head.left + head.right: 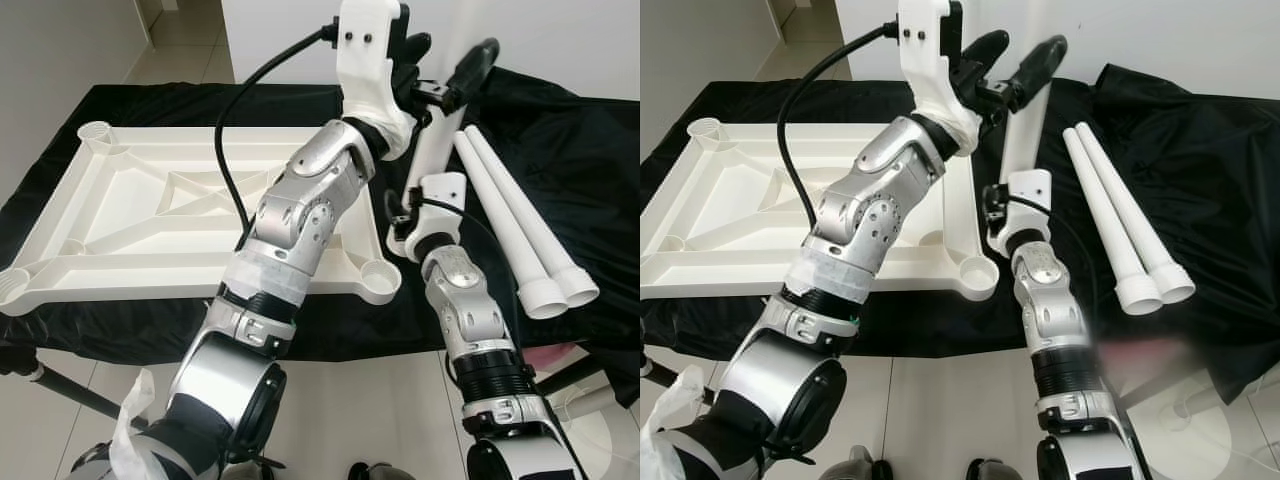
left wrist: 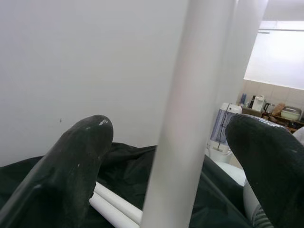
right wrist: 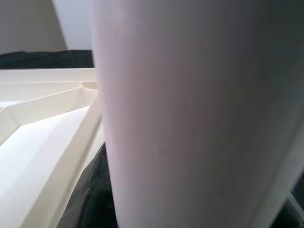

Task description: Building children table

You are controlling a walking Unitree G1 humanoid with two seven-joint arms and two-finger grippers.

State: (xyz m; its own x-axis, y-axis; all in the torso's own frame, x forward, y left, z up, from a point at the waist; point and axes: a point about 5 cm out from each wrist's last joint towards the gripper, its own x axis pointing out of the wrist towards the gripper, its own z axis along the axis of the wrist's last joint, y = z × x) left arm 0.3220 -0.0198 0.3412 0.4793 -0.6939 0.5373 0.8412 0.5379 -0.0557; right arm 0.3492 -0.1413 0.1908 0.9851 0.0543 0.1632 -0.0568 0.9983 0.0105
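One black-draped table (image 1: 560,150) carries the white tabletop (image 1: 150,215), lying underside up with round sockets at its corners. Two white legs (image 1: 520,225) lie just beside it. A third leg (image 1: 1020,135) stands raised between them; the left end effector (image 1: 1012,62) straddles it, fingers (image 2: 71,161) apart. Whether the right end effector (image 1: 1008,205) clamps it, I cannot tell.

Tabletop (image 1: 150,215) left, two legs (image 1: 520,225) right, on cloth (image 1: 580,150).
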